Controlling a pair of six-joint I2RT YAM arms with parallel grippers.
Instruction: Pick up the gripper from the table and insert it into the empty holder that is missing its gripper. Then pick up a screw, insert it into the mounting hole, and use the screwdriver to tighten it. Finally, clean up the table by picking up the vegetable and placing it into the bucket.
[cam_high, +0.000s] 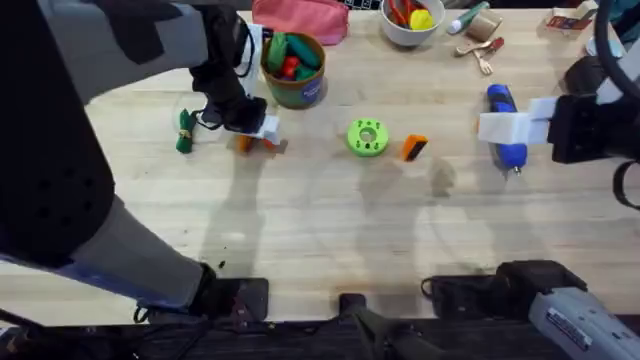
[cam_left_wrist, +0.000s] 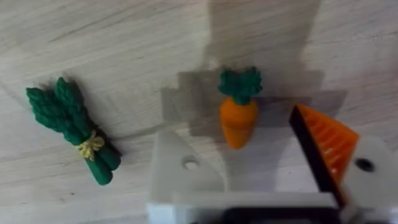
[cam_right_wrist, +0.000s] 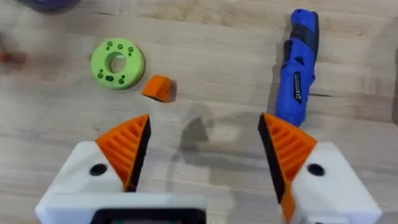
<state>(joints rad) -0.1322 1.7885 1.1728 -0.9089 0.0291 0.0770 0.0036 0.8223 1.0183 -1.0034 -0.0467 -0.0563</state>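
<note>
The vegetable, a small orange carrot (cam_left_wrist: 238, 114) with a green top, lies on the table (cam_high: 320, 230). My left gripper (cam_left_wrist: 241, 144) hangs open right over the carrot (cam_high: 245, 143), with nothing held. One left finger is the holder (cam_left_wrist: 185, 167), plain white with a bare hole; the other carries an orange ribbed fin (cam_left_wrist: 326, 148). The loose orange gripper (cam_high: 414, 147) lies just right of a green disc (cam_high: 367, 137). My right gripper (cam_right_wrist: 205, 121) is open beside the blue screwdriver (cam_right_wrist: 297, 68), both fingers bearing orange pads. The green bucket (cam_high: 293, 70) stands behind the left gripper (cam_high: 255, 128).
A green toy asparagus bundle (cam_left_wrist: 71, 124) lies on the wood left of the carrot. The bucket holds several toy vegetables. A white bowl (cam_high: 412, 22), a pink pouch (cam_high: 300, 18) and small items line the far edge. The wood in front of the disc is bare.
</note>
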